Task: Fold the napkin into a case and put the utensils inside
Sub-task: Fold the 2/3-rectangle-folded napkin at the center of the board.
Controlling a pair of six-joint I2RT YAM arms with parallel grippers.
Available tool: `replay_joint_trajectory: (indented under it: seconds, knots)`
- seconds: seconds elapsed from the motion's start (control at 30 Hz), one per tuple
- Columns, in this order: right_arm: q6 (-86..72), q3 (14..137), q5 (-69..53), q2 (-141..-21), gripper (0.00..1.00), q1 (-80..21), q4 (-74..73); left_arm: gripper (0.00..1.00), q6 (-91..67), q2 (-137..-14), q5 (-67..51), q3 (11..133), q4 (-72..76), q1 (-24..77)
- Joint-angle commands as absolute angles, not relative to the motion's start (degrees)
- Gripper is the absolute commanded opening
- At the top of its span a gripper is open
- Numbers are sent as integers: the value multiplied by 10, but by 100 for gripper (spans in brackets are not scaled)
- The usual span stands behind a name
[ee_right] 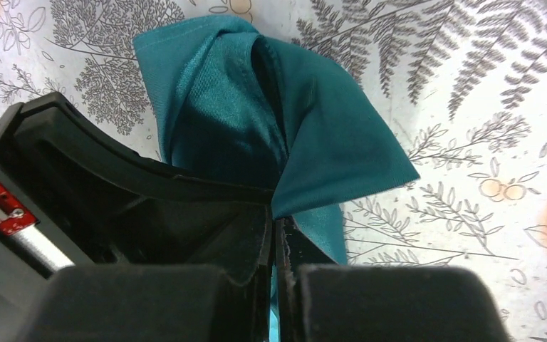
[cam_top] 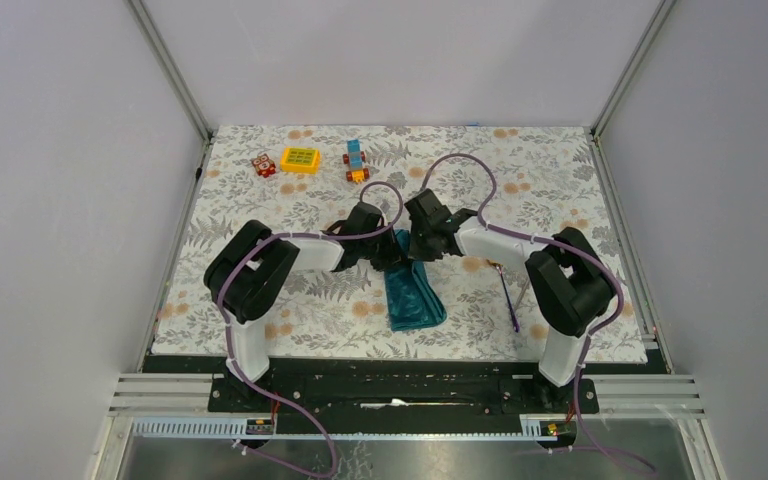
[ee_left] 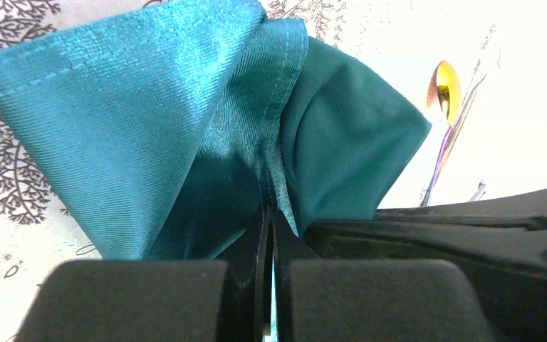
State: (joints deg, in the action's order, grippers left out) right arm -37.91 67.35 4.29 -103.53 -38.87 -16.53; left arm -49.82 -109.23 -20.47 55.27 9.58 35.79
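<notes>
Left gripper [ee_left: 267, 231] pressed together, pinching napkin [ee_left: 135, 121] fold. Right gripper [ee_right: 276, 239] also clamped on same cloth. Napkin dark teal, shiny, stitched hem, bunched into creased folds. Upper end between both grippers, rest lying on floral table [cam_top: 290, 200], centre. Spoon [cam_top: 508, 290], purple handle, gold head, right of napkin, apart.

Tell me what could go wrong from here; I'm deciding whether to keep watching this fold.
1. The left gripper and right gripper each pinch only a thin edge of the bunched napkin, so it might slip out.
2. The grippers sit very close together, so they could bump.
3. The spoon lies just beside the napkin, and dragged cloth could sweep it away.
</notes>
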Motion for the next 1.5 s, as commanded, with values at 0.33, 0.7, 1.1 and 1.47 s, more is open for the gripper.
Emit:
replay_joint_trajectory:
  seconds: [0.33,0.7,1.1,1.47]
  knots:
    - [-461,687,65,-1048,0,-412,-128,16,-462,-1037,-265,519,33,331]
    - [-458,692,72,-1049,0,-415,-134,9,-426,-959,-258,485,-20,295]
    - [-487,748,83,-1093,0,-455,-150,0,-439,-1047,-230,471,47,294]
    - [-486,733,70,-1126,0,-462,-100,0,-416,-1016,-212,476,4,293]
